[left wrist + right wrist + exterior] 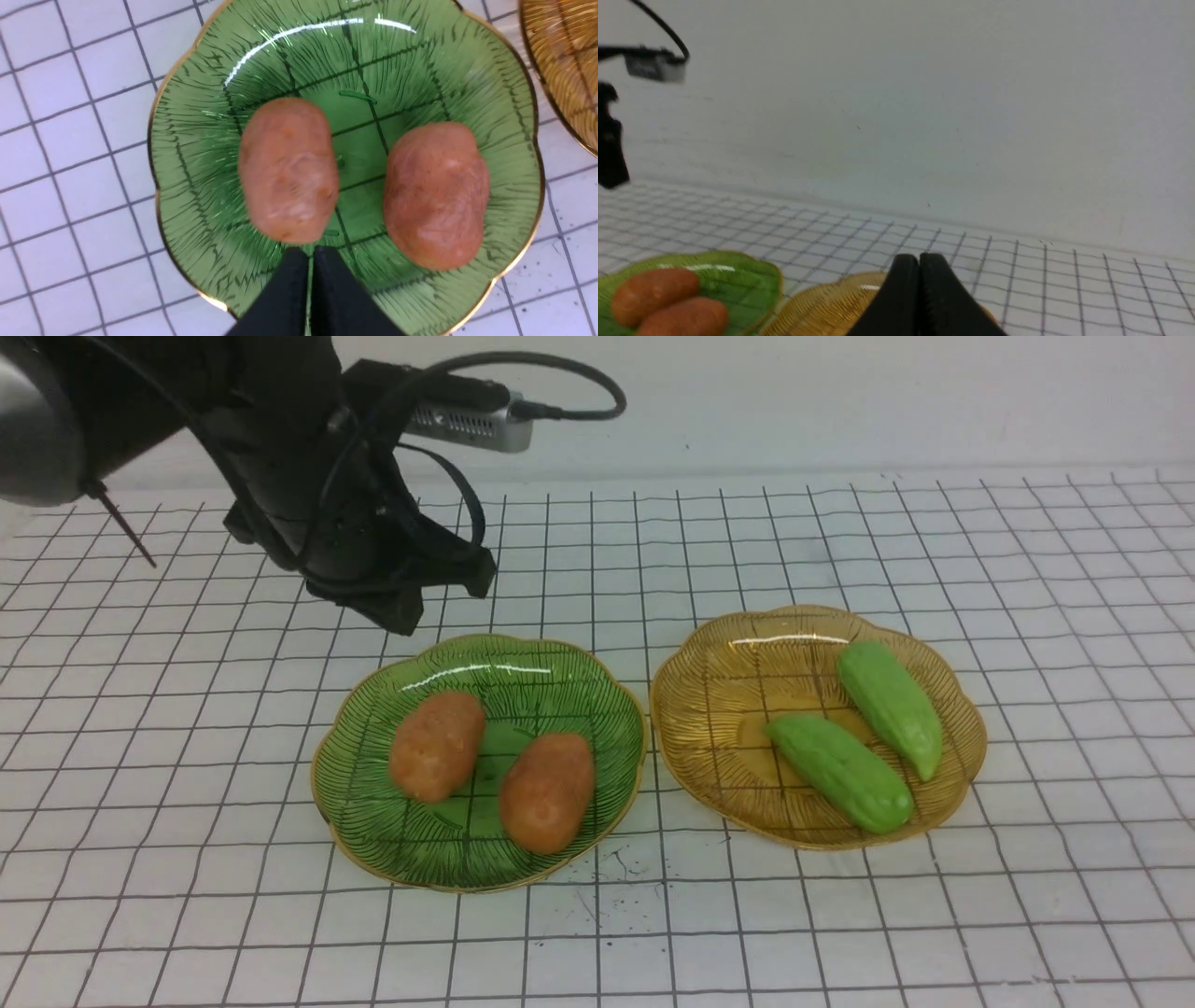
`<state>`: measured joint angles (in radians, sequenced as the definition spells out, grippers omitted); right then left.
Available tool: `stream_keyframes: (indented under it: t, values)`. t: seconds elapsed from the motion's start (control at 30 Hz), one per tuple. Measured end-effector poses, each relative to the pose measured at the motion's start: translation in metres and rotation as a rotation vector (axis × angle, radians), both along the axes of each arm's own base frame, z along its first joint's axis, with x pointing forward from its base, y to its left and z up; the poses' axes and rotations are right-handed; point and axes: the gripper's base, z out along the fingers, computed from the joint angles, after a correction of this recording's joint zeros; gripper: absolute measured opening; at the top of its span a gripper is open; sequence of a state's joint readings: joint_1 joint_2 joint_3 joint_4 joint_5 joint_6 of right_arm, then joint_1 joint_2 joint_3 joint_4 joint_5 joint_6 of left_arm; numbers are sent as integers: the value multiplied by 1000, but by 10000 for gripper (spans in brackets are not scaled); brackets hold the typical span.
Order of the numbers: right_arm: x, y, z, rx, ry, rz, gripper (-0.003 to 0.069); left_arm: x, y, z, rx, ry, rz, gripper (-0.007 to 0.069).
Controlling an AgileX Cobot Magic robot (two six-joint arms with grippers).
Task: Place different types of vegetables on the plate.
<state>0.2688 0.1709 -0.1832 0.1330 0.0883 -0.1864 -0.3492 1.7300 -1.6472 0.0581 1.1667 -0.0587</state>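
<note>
White tabletop [1027,569] ruled in a black grid, pale blank wall [840,401] behind. Two dishes sat side by side, rims just apart: a green ribbed glass plate [560,681] with a gilt scalloped rim on the robot's left, and an amber ribbed glass plate [719,681] of the same cut on its right.

Green plate carried both glossy orange-brown oval toy potatoes, the left potato [436,745] and the right potato [547,791], near each other but not touching. Amber plate carried both light-green tapered toy gourds, the near gourd [838,771] and the far gourd [890,707], close together; contact could not be made out.

Left tool [309,252] hung above the green plate's far-left edge, fingers pressed together and holding nothing. In its wrist view the tips pointed at one end of the left potato. Right tool [919,259] was out of the front view; its own camera showed it pressed together too, and empty, with the amber plate just beyond its tips.

Judgement: each kind lay on its own plate, so the sorting looked either finished or not yet mixed. The task wording leaves that open.

Risks, if a potato pick follows:
- A descent with fingers together would jab the potato and roll it.
- Glossy rounded skin could squirt out of an off-centre grip.
- In the narrow gap between the potatoes, an inner finger might shove the neighbour.
- A knock on the rim could skid or tip the glass plate on the smooth tabletop.
</note>
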Motion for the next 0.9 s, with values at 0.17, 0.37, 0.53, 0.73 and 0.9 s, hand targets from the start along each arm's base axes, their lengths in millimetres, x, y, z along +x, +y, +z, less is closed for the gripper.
stream_keyframes:
  t: [0.17, 0.37, 0.53, 0.73, 0.9]
  values:
    - [-5, -8, -44, -93, 98, -109, -15, -10, 4, 6, 21, 35, -14, -8]
    - [-8, -12, -82, -124, 256, -177, -15, -28, 10, 34, 18, -41, -62, -8]
    - [-9, -13, -85, -124, 284, -184, -15, -58, 21, 72, -9, -147, -76, -8]
    - [-9, -13, -85, -125, 290, -184, -15, -103, 38, 106, -44, -255, -72, -8]
    - [-9, -13, -85, -125, 289, -184, -15, -174, 64, 111, -65, -323, -71, -8]
